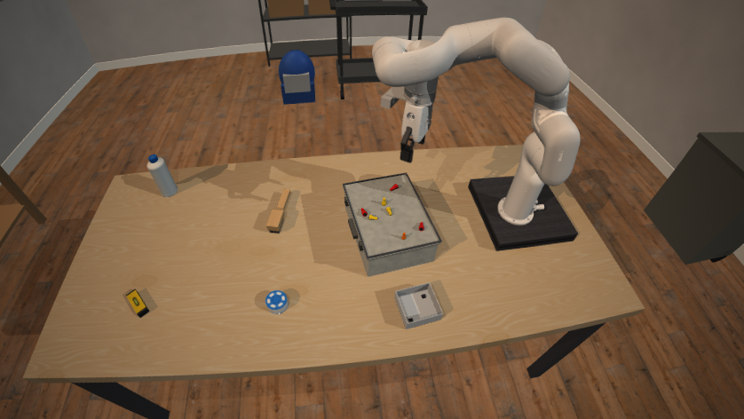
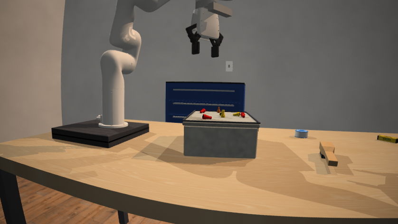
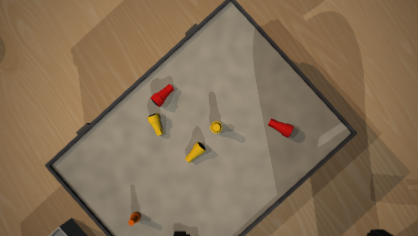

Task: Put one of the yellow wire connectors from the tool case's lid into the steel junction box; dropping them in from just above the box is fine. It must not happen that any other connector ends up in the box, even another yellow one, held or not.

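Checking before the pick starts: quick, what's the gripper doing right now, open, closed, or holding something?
Gripper: open, fingers spread wide, holding nothing, hanging high above the tool case's lid.

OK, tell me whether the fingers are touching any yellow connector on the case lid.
Apart. The exterior view shows the open gripper hanging high above the tool case's lid, with wall and a blue drawer cabinet showing between it and the yellow connectors.

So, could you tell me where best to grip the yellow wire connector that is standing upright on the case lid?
Probably straight down from above with the open gripper, closing across the round sides of the upright yellow connector. It stands on end, apart from its neighbours, so both fingers have room.
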Controlling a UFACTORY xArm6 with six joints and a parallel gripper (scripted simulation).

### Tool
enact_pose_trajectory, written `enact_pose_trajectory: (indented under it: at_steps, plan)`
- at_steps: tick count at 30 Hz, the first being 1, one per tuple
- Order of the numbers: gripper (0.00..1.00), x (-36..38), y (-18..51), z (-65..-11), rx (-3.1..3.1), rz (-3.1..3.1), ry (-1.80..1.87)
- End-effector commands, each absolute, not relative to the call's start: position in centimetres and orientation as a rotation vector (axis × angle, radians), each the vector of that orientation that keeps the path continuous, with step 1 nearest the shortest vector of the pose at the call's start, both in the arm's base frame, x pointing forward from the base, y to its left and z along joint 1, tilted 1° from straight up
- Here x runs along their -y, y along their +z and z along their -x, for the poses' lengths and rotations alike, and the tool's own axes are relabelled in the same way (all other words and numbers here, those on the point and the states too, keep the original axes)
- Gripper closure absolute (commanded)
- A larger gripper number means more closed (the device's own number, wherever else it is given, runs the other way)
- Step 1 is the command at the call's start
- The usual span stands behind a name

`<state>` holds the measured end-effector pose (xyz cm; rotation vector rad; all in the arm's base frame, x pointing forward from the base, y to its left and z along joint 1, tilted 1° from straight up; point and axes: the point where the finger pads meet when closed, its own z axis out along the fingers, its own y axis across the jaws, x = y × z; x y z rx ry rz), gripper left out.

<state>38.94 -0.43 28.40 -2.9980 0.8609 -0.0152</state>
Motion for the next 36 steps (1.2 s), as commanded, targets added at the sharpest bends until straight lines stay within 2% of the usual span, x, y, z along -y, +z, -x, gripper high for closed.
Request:
enact_pose_trajectory:
  at_steps: [1,21,34,35,36]
  plan:
    - [0.0,0.0,28.2,-40.2,-1.148,2.915,-0.01]
    - [0.0,-1.6,26.9,-43.9,-1.932,2.464,-0.006]
    - [0.0,-1.8,26.7,-44.3,-2.015,2.396,-0.005]
    - [1.0,-1.8,26.7,-44.3,-2.015,2.396,-0.005]
    - [1.0,-1.8,26.7,-44.3,-2.015,2.396,-0.005]
